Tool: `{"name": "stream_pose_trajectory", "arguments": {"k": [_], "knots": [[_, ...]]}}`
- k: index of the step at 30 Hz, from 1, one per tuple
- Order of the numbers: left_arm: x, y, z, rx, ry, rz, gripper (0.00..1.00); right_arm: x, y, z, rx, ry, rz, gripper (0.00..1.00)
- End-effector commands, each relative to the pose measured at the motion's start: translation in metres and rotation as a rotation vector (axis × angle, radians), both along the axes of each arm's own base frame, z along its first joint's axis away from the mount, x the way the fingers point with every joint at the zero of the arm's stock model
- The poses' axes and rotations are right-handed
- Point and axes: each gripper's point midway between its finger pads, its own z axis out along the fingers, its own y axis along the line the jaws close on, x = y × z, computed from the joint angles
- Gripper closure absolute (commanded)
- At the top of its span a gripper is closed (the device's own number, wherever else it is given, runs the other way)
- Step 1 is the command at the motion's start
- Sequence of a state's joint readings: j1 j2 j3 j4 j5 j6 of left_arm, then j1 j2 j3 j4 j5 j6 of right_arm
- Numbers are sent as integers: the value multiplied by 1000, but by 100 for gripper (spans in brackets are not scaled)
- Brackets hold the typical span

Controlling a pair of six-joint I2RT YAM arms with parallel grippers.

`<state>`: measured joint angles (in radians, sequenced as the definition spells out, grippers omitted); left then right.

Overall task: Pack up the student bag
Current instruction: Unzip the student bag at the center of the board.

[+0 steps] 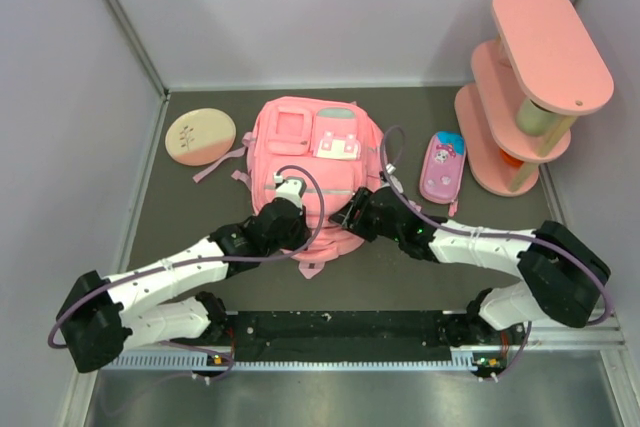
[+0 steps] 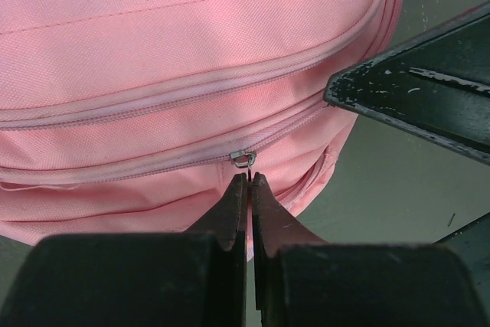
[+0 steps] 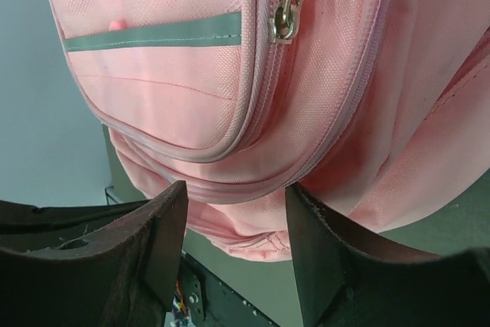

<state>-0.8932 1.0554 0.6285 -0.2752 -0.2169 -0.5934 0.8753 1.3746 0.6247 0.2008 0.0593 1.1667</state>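
Right now the student bag (image 1: 300,152) is lying flat mid-tabletop (image 1: 180,202), front pockets facing up. The surface is showing as dark grey-brown matte. Pale wall panels (image 1: 300,7) on metal struts are boxing it in on three sides, and a black rail (image 1: 340,332) is running along the near edge between the arm bases.

Left hand (image 2: 247,178) is sitting fully closed on the bag's near left side, with its tips touching the metal zipper ring (image 2: 243,158). Can't tell whether it's actually pinching the pull.

Right hand (image 3: 236,189) is hanging at the bag's near right edge, fingers well apart and gripping nothing. Pink fabric is showing past the gap, with a second zipper pull (image 3: 285,19) farther up.

A round pink-and-beige disc (image 1: 200,136) is lying at back left, just beside the bag. A small pink pencil case (image 1: 442,167) is lying just right of the bag. A pink tiered shelf (image 1: 540,47) is standing in the back right corner.
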Motion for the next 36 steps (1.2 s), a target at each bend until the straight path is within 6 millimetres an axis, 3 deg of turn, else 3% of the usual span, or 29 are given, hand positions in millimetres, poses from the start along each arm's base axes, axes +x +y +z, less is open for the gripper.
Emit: {"name": "stream_pose_trajectory", "arguments": {"k": [1,3,6,7,8,11,16,21,32,36], "knots": [[-4,-18,22,-106,-40,-69,100,15,19,29,79,-75,-49,48],[-5,-19,21,-107,-38,-80,100,19,21,27,86,-91,-58,52],[-8,-18,20,-107,-33,-89,100,28,19,33,75,-134,-82,80],[-9,-16,19,-103,-34,-88,100,30,17,34,63,-144,-89,96],[-7,-12,18,-90,-43,-70,100,31,12,38,44,-155,-99,100],[-6,7,12,-35,-50,-13,100,46,-6,54,-15,-213,-150,100],[8,54,-3,79,-41,172,100,62,-42,73,-64,-258,-194,100],[19,77,-2,95,-41,261,100,74,-63,88,-57,-285,-207,100],[62,124,9,230,-103,471,100,68,-56,130,7,-335,-142,100],[73,120,17,240,-127,446,100,66,-49,138,41,-339,-113,100]]}}
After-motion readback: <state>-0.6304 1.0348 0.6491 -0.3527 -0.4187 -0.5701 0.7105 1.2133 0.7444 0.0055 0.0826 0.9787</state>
